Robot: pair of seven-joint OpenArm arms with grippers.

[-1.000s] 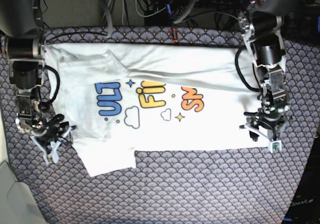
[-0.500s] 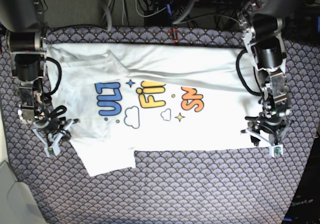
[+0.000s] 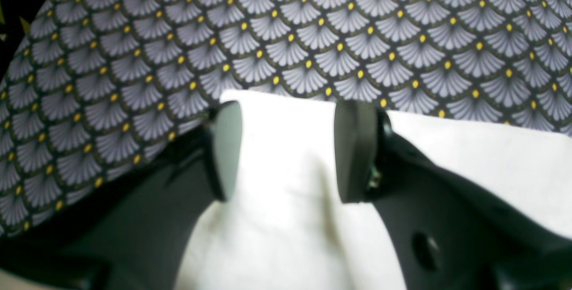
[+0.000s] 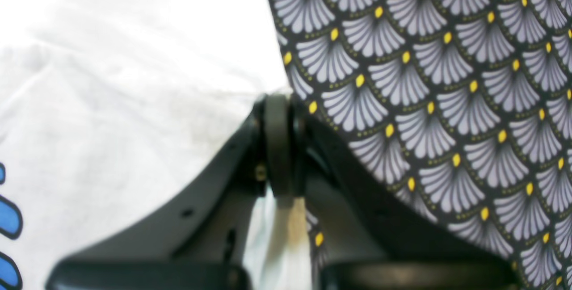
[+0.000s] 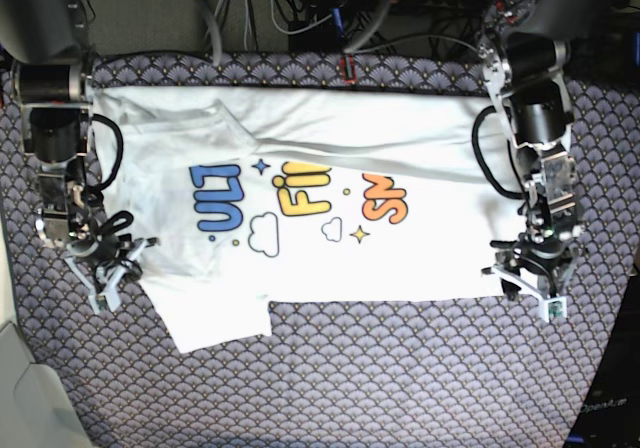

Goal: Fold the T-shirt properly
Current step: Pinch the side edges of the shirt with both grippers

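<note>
The white T-shirt (image 5: 330, 258) lies spread print-up on the patterned cloth, with one sleeve (image 5: 215, 323) toward the near edge. In the base view my right gripper (image 5: 108, 278) sits at the shirt's left edge. The right wrist view shows it (image 4: 279, 147) shut, with white fabric (image 4: 111, 80) pinched at the shoulder. At the shirt's near right corner is my left gripper (image 5: 528, 286). In the left wrist view it (image 3: 288, 151) is open, its pads (image 3: 225, 151) straddling the flat white corner (image 3: 286, 218).
A grey fan-patterned cloth with yellow dots (image 5: 400, 378) covers the table around the shirt. Cables and dark equipment (image 5: 300, 8) run along the back edge. A pale grey surface (image 5: 20, 398) borders the near left corner.
My right gripper went from open to shut at the shirt's left edge after shifting slightly. My left gripper slid a little toward the near edge and kept the same opening.
</note>
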